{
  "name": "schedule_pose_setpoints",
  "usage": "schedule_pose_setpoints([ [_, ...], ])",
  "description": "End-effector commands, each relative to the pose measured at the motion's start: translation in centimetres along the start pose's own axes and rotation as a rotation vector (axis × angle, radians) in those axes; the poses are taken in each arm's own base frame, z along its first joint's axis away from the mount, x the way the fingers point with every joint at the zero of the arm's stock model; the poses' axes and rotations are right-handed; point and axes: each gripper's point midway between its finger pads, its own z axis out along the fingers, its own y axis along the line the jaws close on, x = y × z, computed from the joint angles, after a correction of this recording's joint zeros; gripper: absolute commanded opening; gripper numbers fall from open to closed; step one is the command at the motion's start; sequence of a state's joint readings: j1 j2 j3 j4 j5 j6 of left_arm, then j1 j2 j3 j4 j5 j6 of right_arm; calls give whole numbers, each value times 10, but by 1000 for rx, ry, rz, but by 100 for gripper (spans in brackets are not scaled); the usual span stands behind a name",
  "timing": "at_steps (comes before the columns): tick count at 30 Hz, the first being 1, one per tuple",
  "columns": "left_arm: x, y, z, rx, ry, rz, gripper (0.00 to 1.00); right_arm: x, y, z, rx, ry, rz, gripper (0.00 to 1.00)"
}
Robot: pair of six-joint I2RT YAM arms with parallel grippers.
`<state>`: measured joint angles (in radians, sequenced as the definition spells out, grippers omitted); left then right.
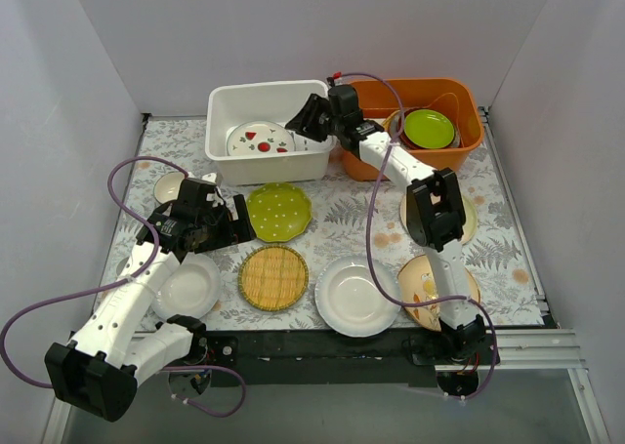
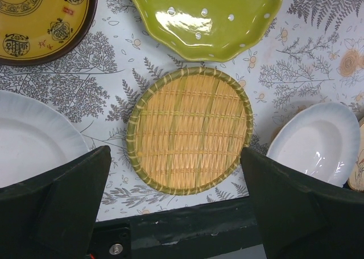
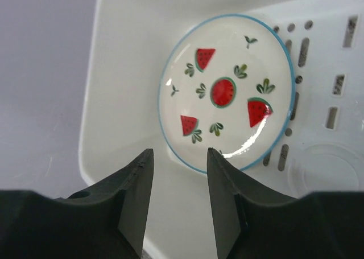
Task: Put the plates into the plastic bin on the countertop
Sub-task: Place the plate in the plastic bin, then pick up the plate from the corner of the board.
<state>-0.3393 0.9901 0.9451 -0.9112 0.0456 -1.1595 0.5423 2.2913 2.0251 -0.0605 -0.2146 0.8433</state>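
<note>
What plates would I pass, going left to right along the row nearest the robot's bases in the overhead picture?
small white plate → woven bamboo plate → large white plate → beige patterned plate

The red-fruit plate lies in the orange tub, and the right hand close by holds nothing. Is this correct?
Not fully. The red-fruit plate lies in the white plastic bin, not in the orange tub, as the top external and right wrist views show. The right hand close by holds nothing, as you say.
</note>
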Motion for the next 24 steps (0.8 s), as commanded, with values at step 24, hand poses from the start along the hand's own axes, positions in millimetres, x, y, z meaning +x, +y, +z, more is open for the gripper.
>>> schedule_pose_setpoints([
  [24, 1, -38, -4, 210, 6, -83, 98, -48, 137, -191, -244, -203, -276, 51],
])
